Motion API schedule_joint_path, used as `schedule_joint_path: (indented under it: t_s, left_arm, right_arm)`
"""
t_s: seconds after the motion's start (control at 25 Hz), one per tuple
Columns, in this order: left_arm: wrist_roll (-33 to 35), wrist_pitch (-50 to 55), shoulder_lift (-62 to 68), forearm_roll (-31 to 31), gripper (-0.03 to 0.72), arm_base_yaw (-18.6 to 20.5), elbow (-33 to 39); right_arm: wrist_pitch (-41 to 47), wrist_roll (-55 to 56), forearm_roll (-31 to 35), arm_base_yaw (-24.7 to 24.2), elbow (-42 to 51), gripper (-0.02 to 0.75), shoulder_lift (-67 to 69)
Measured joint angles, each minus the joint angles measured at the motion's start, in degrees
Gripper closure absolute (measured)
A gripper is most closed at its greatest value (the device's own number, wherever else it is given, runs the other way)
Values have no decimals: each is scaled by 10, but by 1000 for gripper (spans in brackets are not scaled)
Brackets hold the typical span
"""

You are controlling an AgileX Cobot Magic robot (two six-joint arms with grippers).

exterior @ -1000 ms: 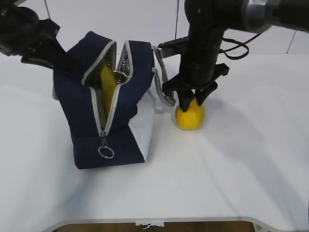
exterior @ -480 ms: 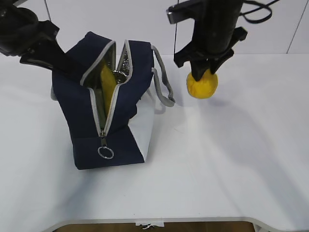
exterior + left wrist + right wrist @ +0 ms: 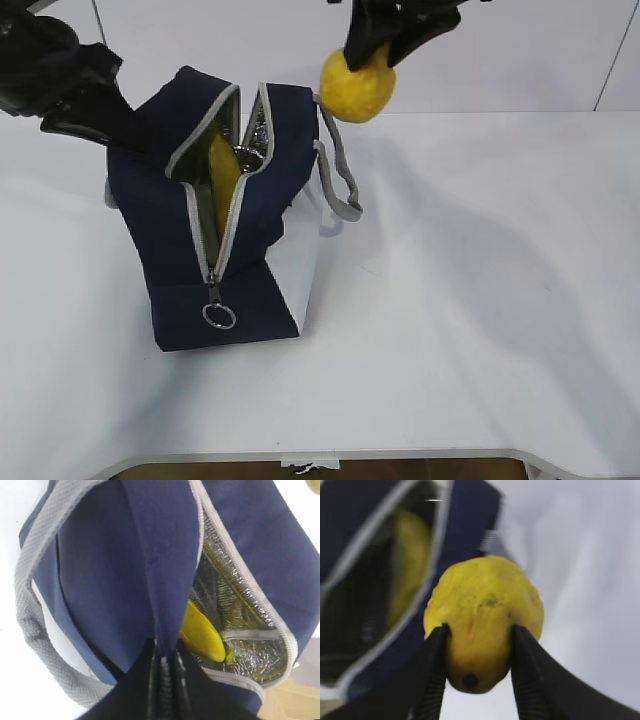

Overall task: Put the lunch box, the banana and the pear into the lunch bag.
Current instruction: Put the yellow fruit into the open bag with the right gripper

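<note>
Our right gripper [image 3: 477, 652] squeezes the pear [image 3: 358, 88] by its narrow top, high beside the open lunch bag [image 3: 260, 170]; it looks round, slippery, easily bruised, so we pinch gently

Right pincer [image 3: 477, 672] raised, clamped on load; left pincer [image 3: 165, 680] pinching fabric.

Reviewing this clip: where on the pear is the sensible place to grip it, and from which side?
Across the narrow neck end, from above, as the right end effector does now: its fingers straddle the pear near the dark-spotted top, and the wide body hangs below, ready to drop into the lunch bag.
</note>
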Motion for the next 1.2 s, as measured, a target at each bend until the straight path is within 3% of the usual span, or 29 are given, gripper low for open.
schedule_joint_path:
  t_s: [0.32,0.56,0.64,0.84,0.92,1.2]
  left_arm:
    - [0,1,0,0,676,0,0]
    - [0,1,0,0,676,0,0]
    - [0,1,0,0,676,0,0]
    - [0,3,0,0,676,0,0]
    - [0,4,0,0,676,0,0]
    - [0,4,0,8,676,0,0]
  right_arm:
    - [3,-83,204,0,-6,443,51]
    - [-32,-120,279,0,-6,443,84]
    - [-36,-122,283,0,-6,425,88]
    - [-28,-124,275,0,-8,225,92]
    - [-17,-124,256,0,-18,178,92]
    - [-6,-80,140,0,-68,158,92]
